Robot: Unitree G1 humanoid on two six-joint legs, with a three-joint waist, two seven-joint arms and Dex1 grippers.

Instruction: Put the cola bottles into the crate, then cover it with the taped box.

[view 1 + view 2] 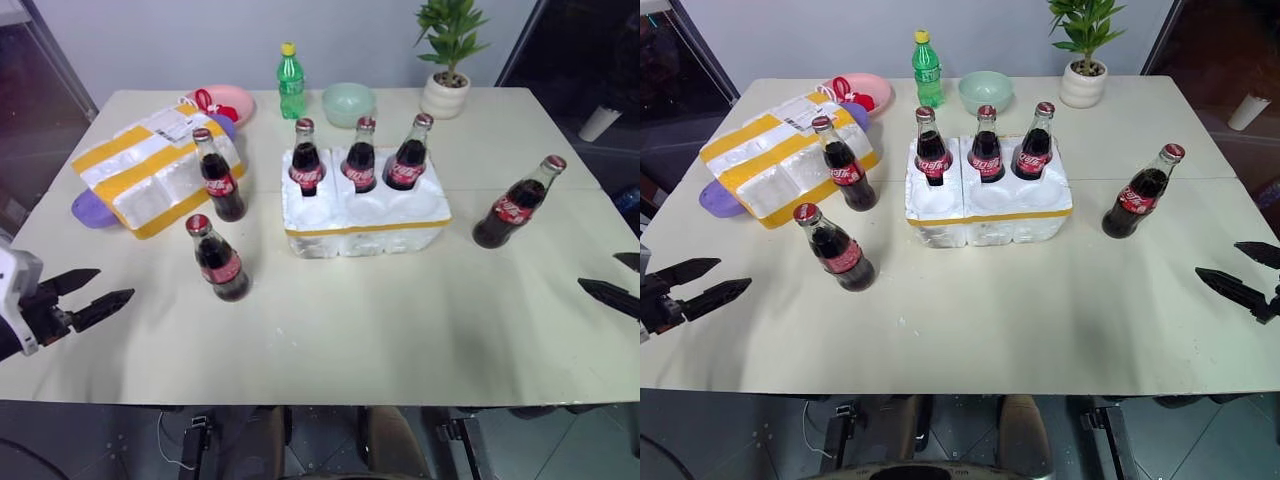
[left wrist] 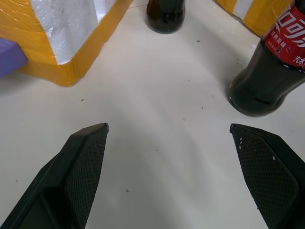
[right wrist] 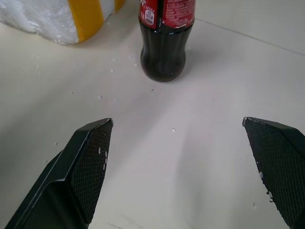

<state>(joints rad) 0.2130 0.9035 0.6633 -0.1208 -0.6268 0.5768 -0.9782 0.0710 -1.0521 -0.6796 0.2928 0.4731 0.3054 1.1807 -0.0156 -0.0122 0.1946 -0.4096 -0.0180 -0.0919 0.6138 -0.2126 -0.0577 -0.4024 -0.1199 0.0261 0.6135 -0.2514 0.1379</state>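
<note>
So the crate sits about mid-table, white foam with a yellow band around its side, and its back row is full: three cola bottles standing upright in the far wells, one on the left, one in the middle, one on the right. The three front wells are bare.

The other three bottles are loose on the table. One stands right up against the near edge of the taped box, another stands a bit closer to the robot's left side, and the last one is off to the right of the crate, well apart from it.

The taped box lies to the left of the crate, shipping label facing up, with something purple poking out from under its left end.

Both grippers hover low over the left and right sides of the table, empty. The left gripper has its fingers spread wide, pointing toward the nearest loose bottle. The right gripper is spread wide too, facing the lone bottle on the right.

Back of the table: green plastic bottle, pale green bowl, pink bowl, potted plant.
</note>
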